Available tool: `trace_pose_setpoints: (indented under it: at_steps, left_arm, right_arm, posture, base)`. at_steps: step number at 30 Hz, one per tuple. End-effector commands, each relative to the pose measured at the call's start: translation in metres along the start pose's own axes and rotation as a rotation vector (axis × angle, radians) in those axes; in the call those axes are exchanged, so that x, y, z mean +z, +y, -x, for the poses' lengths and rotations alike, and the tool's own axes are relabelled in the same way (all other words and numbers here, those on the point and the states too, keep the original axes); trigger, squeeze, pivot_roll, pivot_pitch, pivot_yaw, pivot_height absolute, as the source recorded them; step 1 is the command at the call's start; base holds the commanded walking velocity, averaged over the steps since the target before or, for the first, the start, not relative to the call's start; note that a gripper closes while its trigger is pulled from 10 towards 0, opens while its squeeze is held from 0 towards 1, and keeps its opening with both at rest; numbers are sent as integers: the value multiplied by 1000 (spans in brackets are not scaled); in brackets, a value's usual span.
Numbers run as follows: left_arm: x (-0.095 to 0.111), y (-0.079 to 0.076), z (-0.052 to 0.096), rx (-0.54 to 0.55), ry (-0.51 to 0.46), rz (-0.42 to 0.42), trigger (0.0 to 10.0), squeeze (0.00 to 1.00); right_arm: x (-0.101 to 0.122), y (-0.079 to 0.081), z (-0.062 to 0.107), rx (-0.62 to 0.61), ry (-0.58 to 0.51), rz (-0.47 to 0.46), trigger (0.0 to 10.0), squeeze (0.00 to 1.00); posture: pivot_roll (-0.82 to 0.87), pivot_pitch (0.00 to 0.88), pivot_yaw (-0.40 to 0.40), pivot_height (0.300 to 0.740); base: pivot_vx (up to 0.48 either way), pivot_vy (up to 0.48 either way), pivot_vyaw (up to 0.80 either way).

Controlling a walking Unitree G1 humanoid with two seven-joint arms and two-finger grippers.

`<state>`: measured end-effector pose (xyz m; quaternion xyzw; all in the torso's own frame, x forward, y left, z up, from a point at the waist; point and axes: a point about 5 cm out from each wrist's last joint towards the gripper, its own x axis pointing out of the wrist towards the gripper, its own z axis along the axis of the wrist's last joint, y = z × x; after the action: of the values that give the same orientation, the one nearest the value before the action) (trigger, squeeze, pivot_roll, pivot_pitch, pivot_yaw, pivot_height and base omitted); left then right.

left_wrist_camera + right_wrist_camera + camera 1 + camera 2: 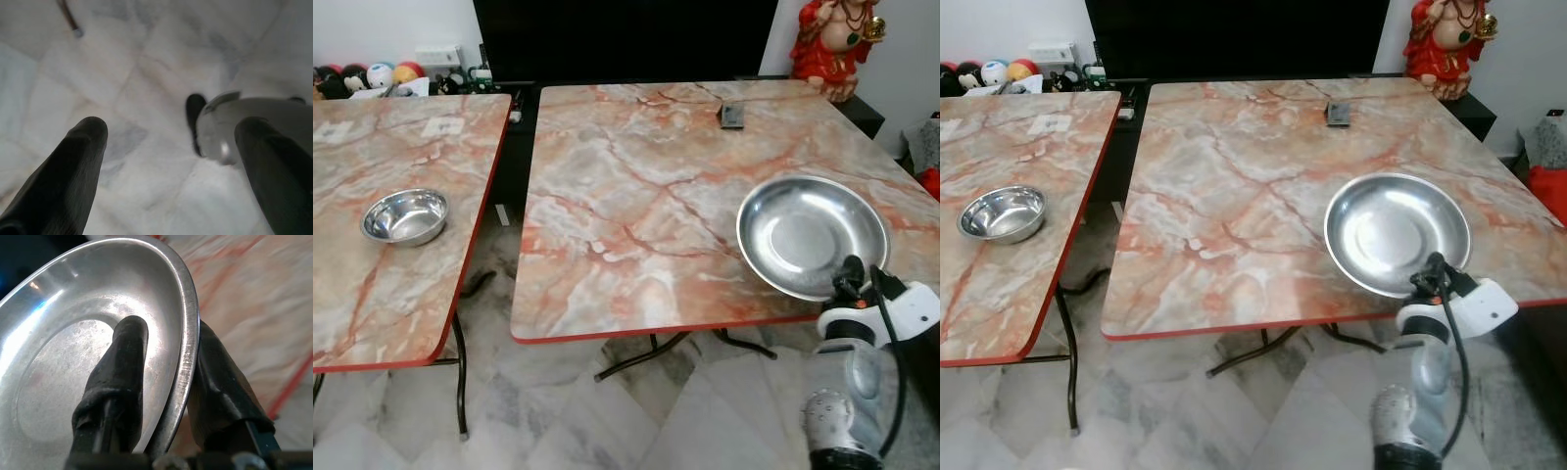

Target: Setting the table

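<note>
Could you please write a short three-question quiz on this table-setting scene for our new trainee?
1. True or false: the right end effector is shut on the rim of the wide, shallow stainless-steel plate.
2. Which marble-patterned folding table carries the small round steel bowl? A) the robot's left table B) the robot's right table C) neither
3. Fill in: the left end effector, fingers apart, hangs over the pale marble ____.

Key: 1 true, one finger lies inside the plate and one beneath its rim. 2 A. 3 floor.
</note>
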<state>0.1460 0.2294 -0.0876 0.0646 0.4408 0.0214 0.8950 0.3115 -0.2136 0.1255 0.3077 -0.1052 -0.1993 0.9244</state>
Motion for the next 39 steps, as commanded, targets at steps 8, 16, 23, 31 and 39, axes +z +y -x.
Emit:
trace_pose_setpoints:
  at_steps: [8, 16, 23, 31, 39]
  left_arm:
    - [-5, -6, 1, -16, 24, 13, 10000, 0]
    - [-4, -7, 0, -17, 20, 14, 10000, 0]
    - [-4, -8, 0, -20, 19, 7, 10000, 0]
    - [-2, -7, 0, -21, 14, 2, 10000, 0]
    - [-3, -8, 0, -25, 13, 0, 10000, 0]
  right_arm:
    - [8, -11, -11, -100, -28, 36, 10000, 0]
    - [2, -7, -28, -152, 18, 63, 10000, 0]
    - [-8, -9, -40, -260, 88, 38, 10000, 0]
    - [-9, -6, -48, -273, 106, 45, 10000, 0]
    - [-1, -9, -55, -341, 86, 54, 10000, 0]
  posture:
    - [-43, 130, 2, 740]
    - [-38, 131, 4, 740]
    - [-28, 126, 9, 740]
    - [-23, 124, 10, 740]
    - [-21, 119, 8, 740]
  base:
    - [0, 0, 0]
    - [0, 0, 0]
    - [0, 0, 0]
    - [0, 0, 0]
    - [0, 0, 0]
